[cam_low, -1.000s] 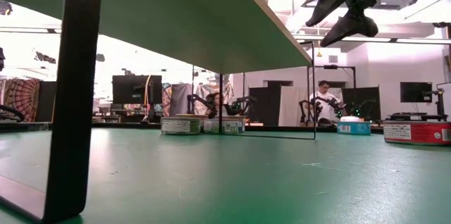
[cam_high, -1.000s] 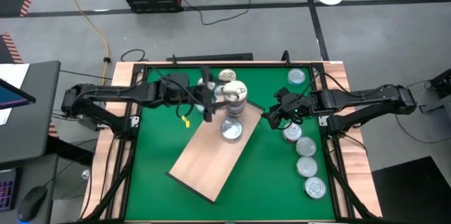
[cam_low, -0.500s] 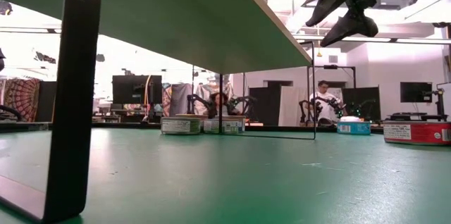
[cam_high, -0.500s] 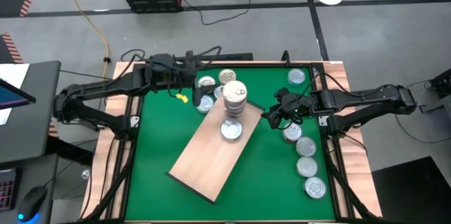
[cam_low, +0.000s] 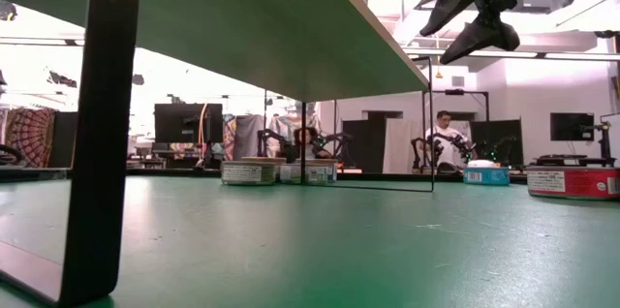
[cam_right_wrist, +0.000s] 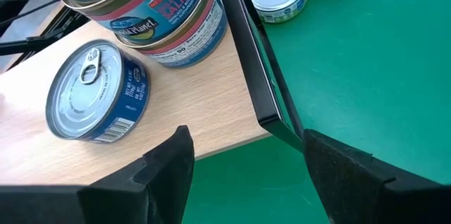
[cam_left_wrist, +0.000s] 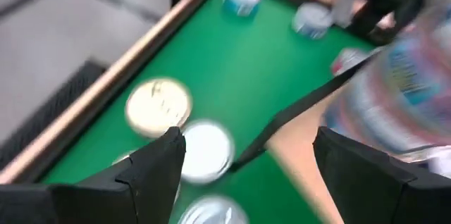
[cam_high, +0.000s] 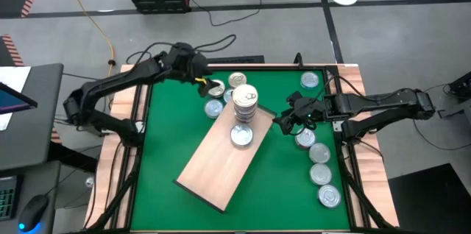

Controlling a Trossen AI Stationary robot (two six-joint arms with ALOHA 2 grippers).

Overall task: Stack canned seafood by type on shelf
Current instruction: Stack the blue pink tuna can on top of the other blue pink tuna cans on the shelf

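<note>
Left pincer (cam_high: 200,79) (empty) gapes above loose tins (cam_high: 214,107) — right pincer (cam_high: 282,121) open beside shelf (cam_high: 221,162).

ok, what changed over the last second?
The left gripper pulled back from the stack on the shelf, swinging toward the table's far left corner. It left empty and open, and the stack is as tall as before. The right gripper hasn't moved; it hovers open off the shelf's right edge. The single tin and the tins on the table are unmoved.
</note>
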